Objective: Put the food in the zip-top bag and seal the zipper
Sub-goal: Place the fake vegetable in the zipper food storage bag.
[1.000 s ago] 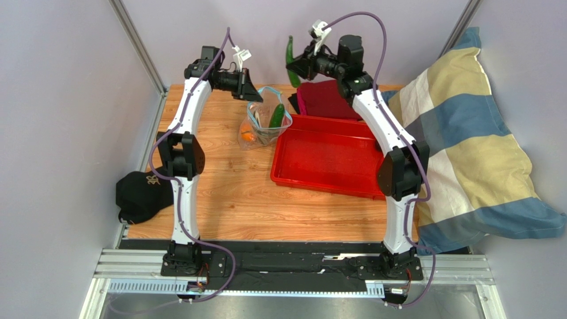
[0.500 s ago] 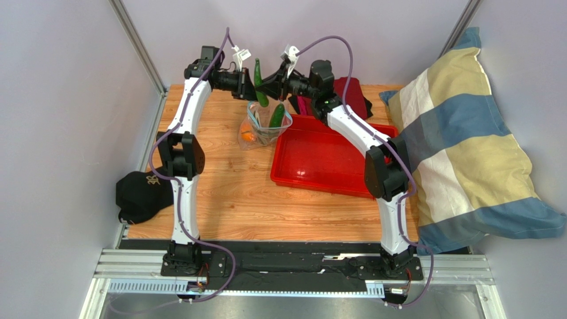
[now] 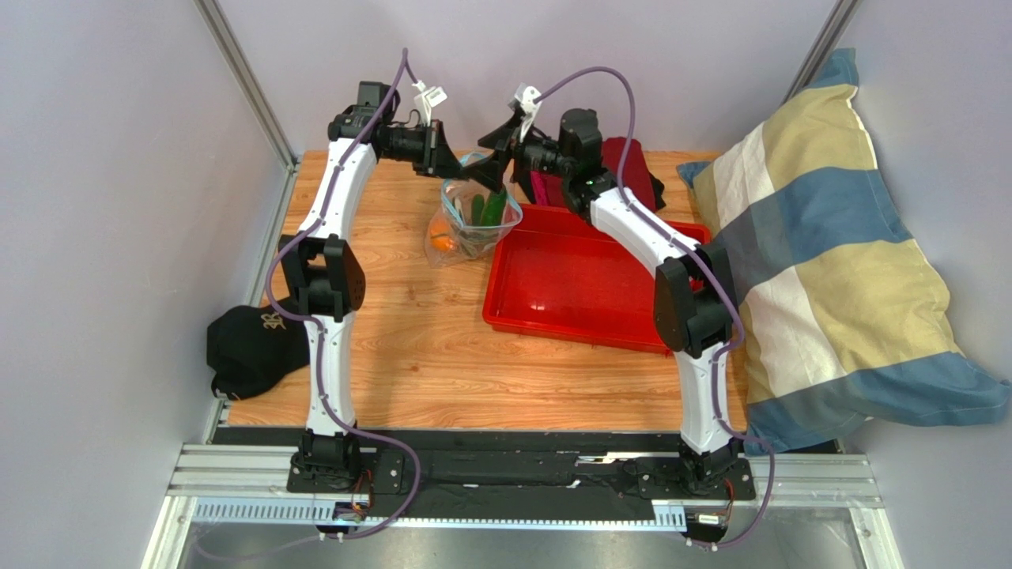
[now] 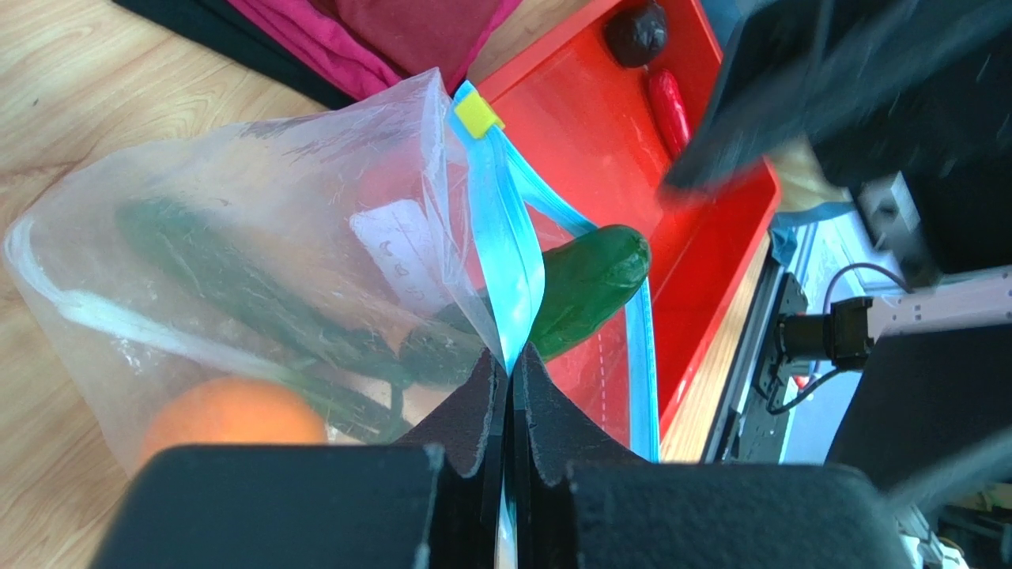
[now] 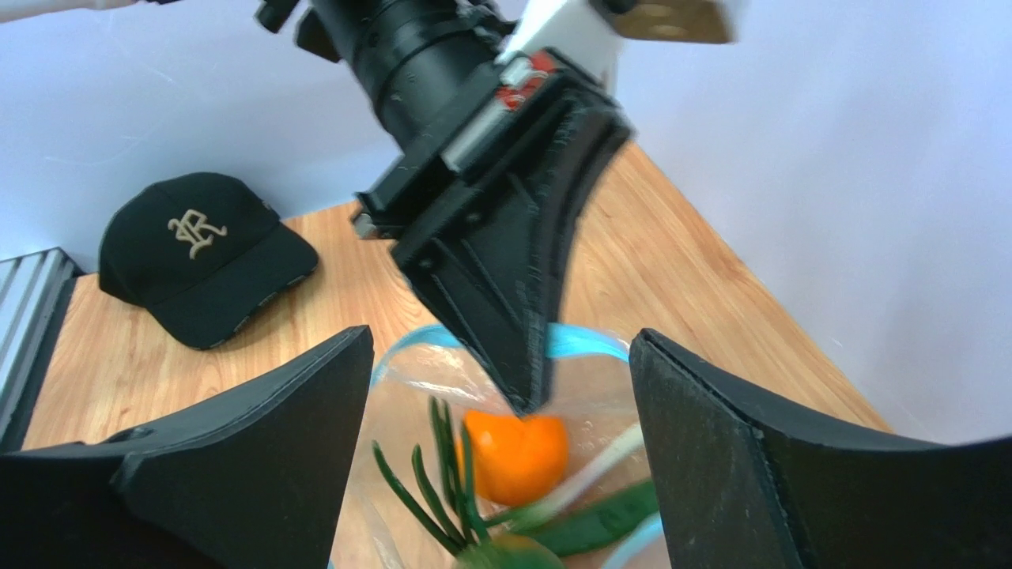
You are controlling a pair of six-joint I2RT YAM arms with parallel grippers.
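Bag [image 3: 473, 223] on counter [image 3: 404, 344] at far side, just left of tray [image 3: 582, 285], propped upright with mouth up. Lifted by zipper [image 4: 499, 255]: left pincer [image 4: 508, 370] clamped flat on one blue strip, apparently to hold mouth open and keep floppy plastic from collapsing during loading.

Inside already: orange [image 4: 226, 415] at bottom, long green vegetable [image 4: 226, 279] and green onion [image 5: 430, 472] beside it. Lodged in mouth between the two strips, cucumber [image 4: 590, 282], blunt end poking above them, not fully down.

Directly over mouth, right pincer [image 5: 499, 356], fingers spread wide with nothing between them, close to left pincer's tips; likely placed there for a straight drop into the opening.

Left in tray, at one corner: chili [image 4: 670, 101] and small dark piece [image 4: 639, 33], well apart from bag.

Loading judged mostly done, sealing not begun. Next, probably a nudge to seat cucumber below strips, then fetching of last two pieces. Risks: protruding cucumber blocking zipper; thin plastic slipping from a single pinch.
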